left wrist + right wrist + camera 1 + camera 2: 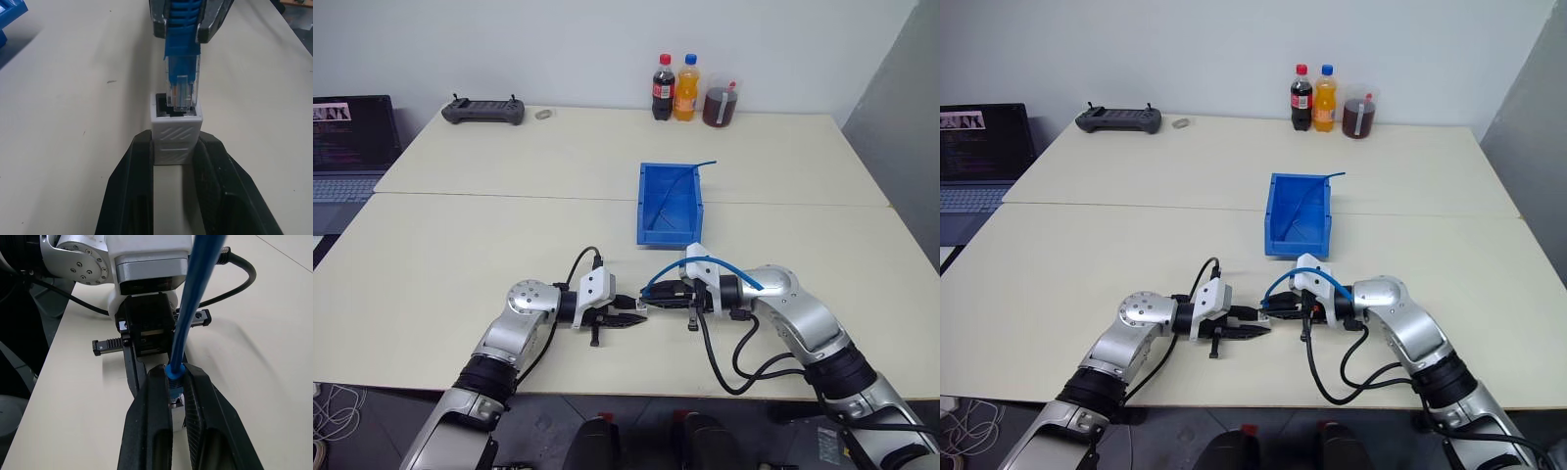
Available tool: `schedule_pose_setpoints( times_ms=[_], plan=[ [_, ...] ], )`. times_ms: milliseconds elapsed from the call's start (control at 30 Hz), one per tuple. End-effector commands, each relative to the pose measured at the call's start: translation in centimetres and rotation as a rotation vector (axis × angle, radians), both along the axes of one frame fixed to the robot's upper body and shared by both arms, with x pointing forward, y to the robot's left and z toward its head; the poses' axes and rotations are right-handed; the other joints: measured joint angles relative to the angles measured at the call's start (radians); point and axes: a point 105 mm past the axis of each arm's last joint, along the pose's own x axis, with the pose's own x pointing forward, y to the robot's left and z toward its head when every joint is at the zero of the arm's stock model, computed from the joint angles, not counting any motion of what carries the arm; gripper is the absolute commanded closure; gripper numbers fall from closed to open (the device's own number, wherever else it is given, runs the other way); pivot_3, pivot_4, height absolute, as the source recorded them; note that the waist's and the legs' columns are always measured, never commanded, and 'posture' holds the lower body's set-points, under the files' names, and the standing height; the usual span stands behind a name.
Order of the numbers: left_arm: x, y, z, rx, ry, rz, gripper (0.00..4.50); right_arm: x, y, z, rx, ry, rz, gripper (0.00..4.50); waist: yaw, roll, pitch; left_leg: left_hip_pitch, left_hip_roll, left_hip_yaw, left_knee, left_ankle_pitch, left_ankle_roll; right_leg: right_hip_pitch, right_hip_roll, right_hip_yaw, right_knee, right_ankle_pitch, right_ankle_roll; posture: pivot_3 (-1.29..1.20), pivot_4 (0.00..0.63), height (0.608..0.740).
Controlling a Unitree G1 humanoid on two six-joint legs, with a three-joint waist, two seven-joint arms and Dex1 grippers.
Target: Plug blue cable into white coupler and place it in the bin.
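At lower centre, the left gripper [177, 161] pinches the white coupler [176, 131] and the right gripper [177, 382] clamps the blue cable [195, 298], plug tip just entering the socket (not seated); the bin [653, 233] waits above.

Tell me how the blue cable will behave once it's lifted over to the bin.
The blue cable will likely flop: it arcs loosely behind the right gripper. Its stubby plug end probably stays stiff, standing straight at the white coupler in the left gripper. It looks thin, probably light.
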Motion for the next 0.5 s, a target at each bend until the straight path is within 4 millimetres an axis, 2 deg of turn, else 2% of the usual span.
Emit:
schedule_pose_setpoints(
  times_ms=[33,500],
  plan=[
    [-0.2,-0.5,1.1,-0.028,-0.034,-0.030,3.72,0.0,-0.2,-0.2,-0.016,-0.024,0.011,4.40,0.000,0.000,0.000,0.000,0.000,0.000,0.000,0.000,0.000,0.000,0.000,0.000,0.000,0.000,0.000,0.00,0.150,0.740],
    [-0.2,-0.6,1.3,-0.029,-0.039,-0.032,3.72,-0.3,0.1,-1.7,-0.105,-0.038,0.083,4.40,-0.001,0.000,0.000,0.000,0.000,-0.001,0.007,0.000,0.000,0.000,0.000,0.000,0.005,0.000,0.000,0.00,0.150,0.740]
  ],
)
